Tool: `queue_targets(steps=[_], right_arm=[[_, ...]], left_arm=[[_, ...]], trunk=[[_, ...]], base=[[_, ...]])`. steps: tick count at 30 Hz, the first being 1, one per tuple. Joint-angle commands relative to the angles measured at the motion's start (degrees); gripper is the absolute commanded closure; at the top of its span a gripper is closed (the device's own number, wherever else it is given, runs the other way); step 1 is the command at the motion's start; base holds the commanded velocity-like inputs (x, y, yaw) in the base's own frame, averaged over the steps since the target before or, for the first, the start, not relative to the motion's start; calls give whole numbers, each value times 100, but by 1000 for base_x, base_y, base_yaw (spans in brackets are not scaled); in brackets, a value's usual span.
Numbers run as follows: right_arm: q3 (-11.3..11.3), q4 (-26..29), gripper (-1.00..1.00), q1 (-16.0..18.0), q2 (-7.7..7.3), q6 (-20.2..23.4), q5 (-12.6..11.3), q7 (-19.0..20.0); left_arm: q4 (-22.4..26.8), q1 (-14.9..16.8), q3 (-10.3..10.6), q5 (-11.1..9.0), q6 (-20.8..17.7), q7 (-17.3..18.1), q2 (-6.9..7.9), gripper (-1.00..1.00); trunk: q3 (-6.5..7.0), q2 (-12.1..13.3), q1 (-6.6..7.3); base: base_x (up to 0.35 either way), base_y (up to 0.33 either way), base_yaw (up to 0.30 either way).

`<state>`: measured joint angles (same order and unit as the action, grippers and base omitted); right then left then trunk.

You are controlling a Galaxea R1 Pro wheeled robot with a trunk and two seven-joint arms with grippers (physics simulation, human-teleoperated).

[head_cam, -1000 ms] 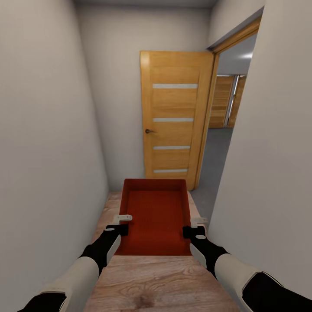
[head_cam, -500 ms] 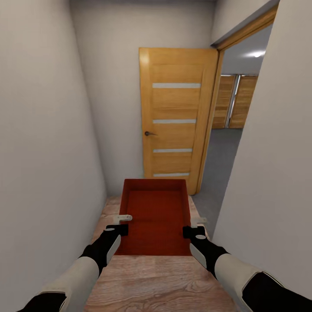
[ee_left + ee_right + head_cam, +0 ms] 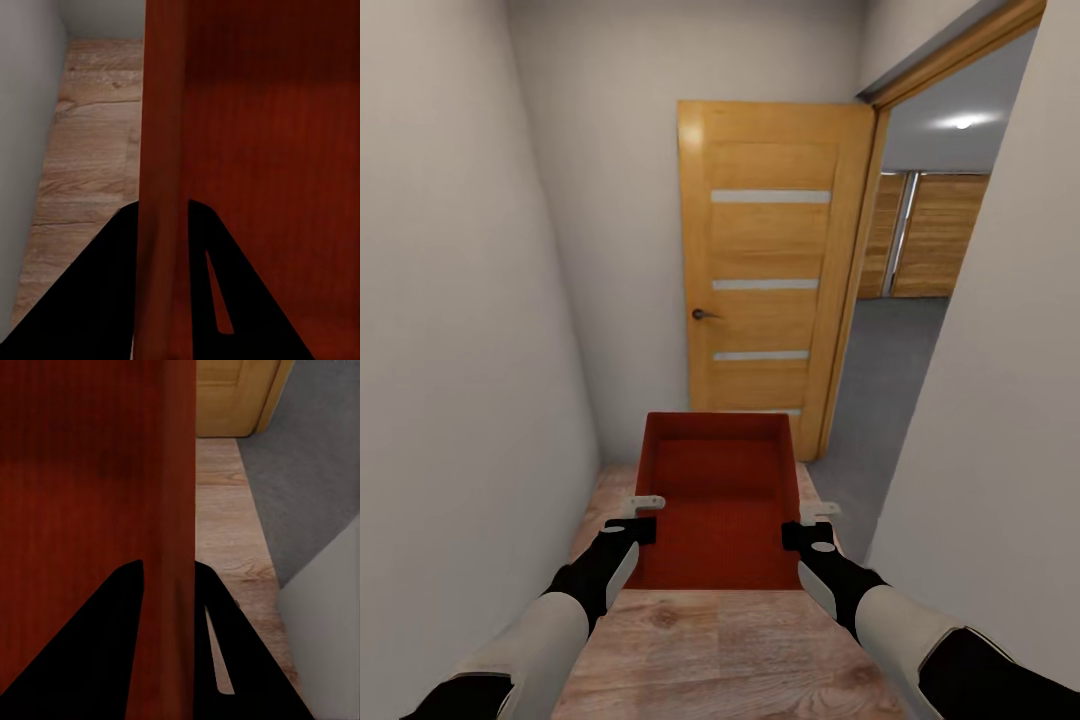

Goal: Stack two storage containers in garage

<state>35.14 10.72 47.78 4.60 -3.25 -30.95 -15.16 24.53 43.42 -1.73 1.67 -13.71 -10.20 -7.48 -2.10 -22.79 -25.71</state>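
Observation:
An orange-red storage container (image 3: pixel 718 500) hangs level in front of me above the wood-plank hallway floor, held by both arms. My left gripper (image 3: pixel 643 514) is shut on its left wall, seen between the dark fingers (image 3: pixel 112 300) as a red wall (image 3: pixel 161 187). On the opposite side, my right gripper (image 3: pixel 808 522) is shut on the right wall (image 3: pixel 180 510). The tub is empty inside. Through a doorway at the right lies the garage's dark grey floor (image 3: pixel 880 370).
I stand in a narrow hallway with white walls close on both sides. An orange wooden door (image 3: pixel 765 270) stands open against the end wall. The doorway's right wall (image 3: pixel 1000 400) juts near my right arm. Slatted wooden panels (image 3: pixel 935 235) show deep in the garage.
The whole view has advanced toward the open door and the doorway has widened at the right, so the camera moved forward. The container and both grippers keep their hold.

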Motion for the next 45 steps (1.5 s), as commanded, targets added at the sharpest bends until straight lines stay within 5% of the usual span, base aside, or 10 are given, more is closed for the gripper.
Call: queue_targets(steps=[1, 33, 45], right_arm=[[-70, 18, 100, 12, -3, -227, 19, 4], [-70, 19, 100, 12, -3, -224, 19, 4], [-70, 18, 100, 12, -4, -222, 19, 4]], left_arm=[[-98, 0, 50, -51, -27, -26, 261, 100], [-65, 0, 63, -27, -26, -26, 264, 100], [-14, 0, 68, -18, -26, -34, 264, 100]], trunk=[[-12, -13, -7], [-12, -13, -7], [-12, -13, -7]], base=[[323, 0, 0], [322, 0, 0], [55, 0, 0]])
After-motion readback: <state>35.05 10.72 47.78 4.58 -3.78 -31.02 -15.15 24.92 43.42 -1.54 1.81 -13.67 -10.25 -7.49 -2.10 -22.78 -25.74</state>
